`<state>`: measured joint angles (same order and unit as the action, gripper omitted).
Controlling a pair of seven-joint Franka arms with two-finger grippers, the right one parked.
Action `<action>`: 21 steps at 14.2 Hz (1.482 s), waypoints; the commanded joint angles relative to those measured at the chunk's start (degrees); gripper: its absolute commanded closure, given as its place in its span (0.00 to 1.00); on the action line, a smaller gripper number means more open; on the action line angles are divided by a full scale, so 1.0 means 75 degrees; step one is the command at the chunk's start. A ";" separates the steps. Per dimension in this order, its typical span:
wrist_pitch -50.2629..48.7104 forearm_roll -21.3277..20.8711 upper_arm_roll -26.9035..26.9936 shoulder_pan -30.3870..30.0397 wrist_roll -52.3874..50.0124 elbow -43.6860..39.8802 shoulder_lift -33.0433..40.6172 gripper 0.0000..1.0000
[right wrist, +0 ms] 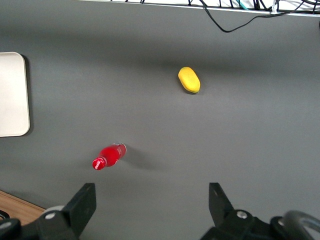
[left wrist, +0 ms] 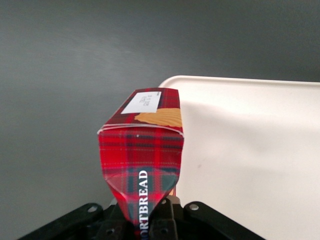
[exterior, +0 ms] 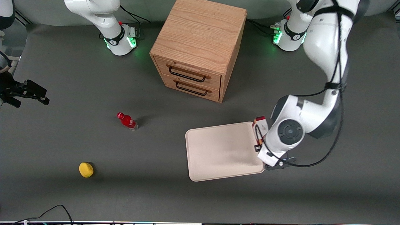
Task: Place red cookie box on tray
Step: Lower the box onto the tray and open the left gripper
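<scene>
Red tartan shortbread cookie box [left wrist: 142,165], long and narrow, gripped around its middle by the left gripper [left wrist: 150,220], fingers closed on the carton's long sides. Lifted, pointing away from the wrist camera, its white label panel and cookie picture at the outer end. Poised right along the edge of the tray [left wrist: 250,150], part of the carton overlapping the rim; whether touching it, cannot tell. In the front view, only a sliver of the box [exterior: 261,124] visible, over the tray's edge on the working arm's side, the rest hidden under the wrist. Gripper [exterior: 264,150] there also mostly covered by the arm.

Tray [exterior: 223,151], cream-white with rounded corners and a low rim, flat on the dark grey table [exterior: 156,187], roughly midway between the table's edge nearest the front camera and the edge at the robot bases, shifted toward the working arm's end.

Wooden two-drawer cabinet [exterior: 198,47] close to the table edge at the bases, farther from the front camera than the tray, both drawers shut, black handles facing the camera.

Small red bottle [exterior: 127,121] lying on its side, well apart from the tray, toward the parked arm's end. Yellow lemon-like fruit [exterior: 86,169] nearer the front camera's edge than the bottle, toward the corner at the parked arm's end. A black cable [exterior: 53,211] lying along that same edge.
</scene>
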<state>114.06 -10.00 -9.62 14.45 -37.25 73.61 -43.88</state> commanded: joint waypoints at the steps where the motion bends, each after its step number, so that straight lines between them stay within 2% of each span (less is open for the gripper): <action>1: 0.0563 -0.0038 0.0006 0.0147 -0.0272 -0.0311 -0.0522 1.00; 5: 0.0917 -0.0073 -0.0017 0.0113 0.0322 -0.0322 -0.0887 0.99; 6: 0.0917 -0.0050 -0.0017 0.0101 0.0570 -0.0322 -0.0899 0.72; 7: 0.0917 -0.0049 -0.0017 0.0089 0.0607 -0.0311 -0.0899 0.18; 8: 0.0917 -0.0049 -0.0017 0.0112 0.0526 -0.0299 -0.0887 0.00; 12: 0.0113 -0.0061 -0.0006 -0.0109 0.0665 -0.0311 -0.0221 0.00; 15: -0.1294 -0.0026 -0.0017 -0.0519 0.1202 -0.0217 0.1089 0.00; 18: -0.2478 0.0126 -0.0018 -0.1210 0.2884 -0.0007 0.2214 0.00; 21: -0.2692 0.0406 0.0006 -0.2007 0.4658 0.1068 0.3631 0.00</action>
<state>93.30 -9.20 -9.48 2.57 -9.64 72.16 -25.05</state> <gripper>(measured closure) 0.000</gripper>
